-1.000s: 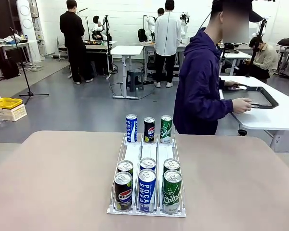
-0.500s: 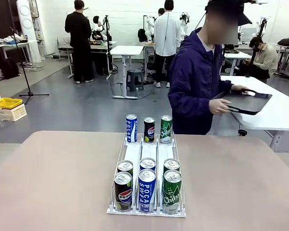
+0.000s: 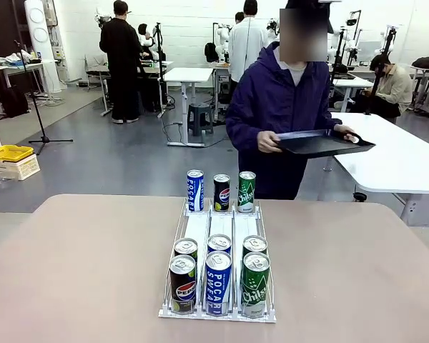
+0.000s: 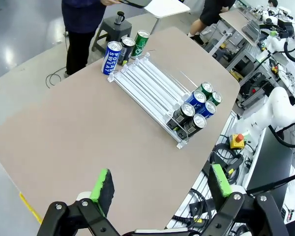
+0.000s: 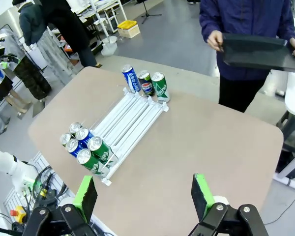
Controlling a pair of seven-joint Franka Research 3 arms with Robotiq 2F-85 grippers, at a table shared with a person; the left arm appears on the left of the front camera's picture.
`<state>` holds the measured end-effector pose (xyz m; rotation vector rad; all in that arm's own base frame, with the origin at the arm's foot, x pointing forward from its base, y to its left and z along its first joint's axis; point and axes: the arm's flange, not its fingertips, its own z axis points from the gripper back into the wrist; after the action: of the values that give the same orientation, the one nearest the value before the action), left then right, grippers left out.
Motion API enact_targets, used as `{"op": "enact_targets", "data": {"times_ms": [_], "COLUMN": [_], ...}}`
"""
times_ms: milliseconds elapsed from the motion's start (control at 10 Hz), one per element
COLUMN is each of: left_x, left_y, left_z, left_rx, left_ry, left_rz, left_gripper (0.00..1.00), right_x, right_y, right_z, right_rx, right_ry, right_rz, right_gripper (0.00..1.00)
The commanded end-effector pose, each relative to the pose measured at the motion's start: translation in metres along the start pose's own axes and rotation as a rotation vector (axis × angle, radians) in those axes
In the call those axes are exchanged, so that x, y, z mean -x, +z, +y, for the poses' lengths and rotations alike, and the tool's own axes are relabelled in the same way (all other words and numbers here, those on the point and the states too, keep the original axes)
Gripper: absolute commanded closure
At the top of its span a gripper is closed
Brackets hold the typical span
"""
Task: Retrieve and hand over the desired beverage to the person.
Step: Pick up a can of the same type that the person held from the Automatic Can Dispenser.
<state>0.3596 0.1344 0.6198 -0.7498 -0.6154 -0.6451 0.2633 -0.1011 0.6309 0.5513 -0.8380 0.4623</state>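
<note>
Beverage cans (image 3: pixel 218 275) stand on your wide tan table (image 3: pixel 357 271), and beyond its far edge the person (image 3: pixel 272 100) in the purple jacket faces you, holding a black tray (image 3: pixel 322 143) in both hands. You have the cans upright in a white three-lane rack (image 3: pixel 220 227) at the table's middle, six bunched at its near end and a far row (image 3: pixel 221 191) of three at the other. Your left gripper (image 4: pixel 161 183) and right gripper (image 5: pixel 144 192) hang high over the table, well apart from the cans, jaws spread wide and grasping nothing.
</note>
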Motion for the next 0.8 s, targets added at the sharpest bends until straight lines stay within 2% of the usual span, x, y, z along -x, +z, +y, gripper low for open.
{"op": "enact_targets", "data": {"times_ms": [0,700], "left_x": [-0.0017,-0.0017], "left_y": [0.0017,0.0017], "left_z": [0.0024,0.0024], "left_rx": [0.014,0.014], "left_ry": [-0.026,-0.026], "left_rz": [-0.018,-0.018], "left_gripper": [0.0,0.0], "right_x": [0.0007,0.0007], "right_y": [-0.0018,-0.0018], "right_z": [-0.0014,-0.0014], "right_rx": [-0.023,-0.023], "right_ry": [0.005,0.005], "right_rz": [-0.005,-0.005], "right_gripper": [0.0,0.0]}}
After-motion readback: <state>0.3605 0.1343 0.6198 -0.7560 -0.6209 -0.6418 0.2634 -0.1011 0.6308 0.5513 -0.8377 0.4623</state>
